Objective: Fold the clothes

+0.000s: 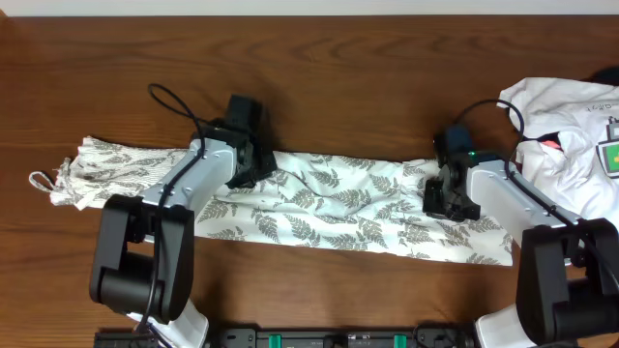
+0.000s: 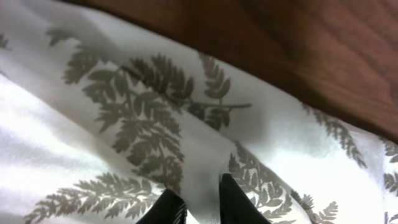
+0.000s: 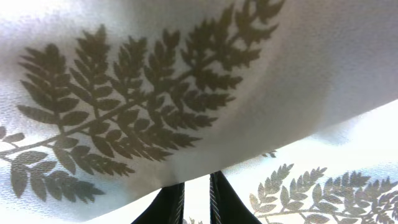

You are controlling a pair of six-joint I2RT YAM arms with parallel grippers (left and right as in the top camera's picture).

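The left gripper (image 1: 253, 166) and right gripper (image 1: 447, 198) are each slightly open at the clothes (image 1: 338, 208), a long strip not yet folded end to end.

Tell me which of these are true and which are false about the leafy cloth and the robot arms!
1. The leafy garment lies spread in a long strip across the table. True.
2. The table is white. False: it is dark brown wood.
3. The left gripper and the right gripper are both down on the leafy garment, fingers close together on its fabric. True.
4. The plain white garment sits at the left end of the table. False: it is bunched at the right edge.
5. The printed leaves are bright red. False: they are grey-green ferns.
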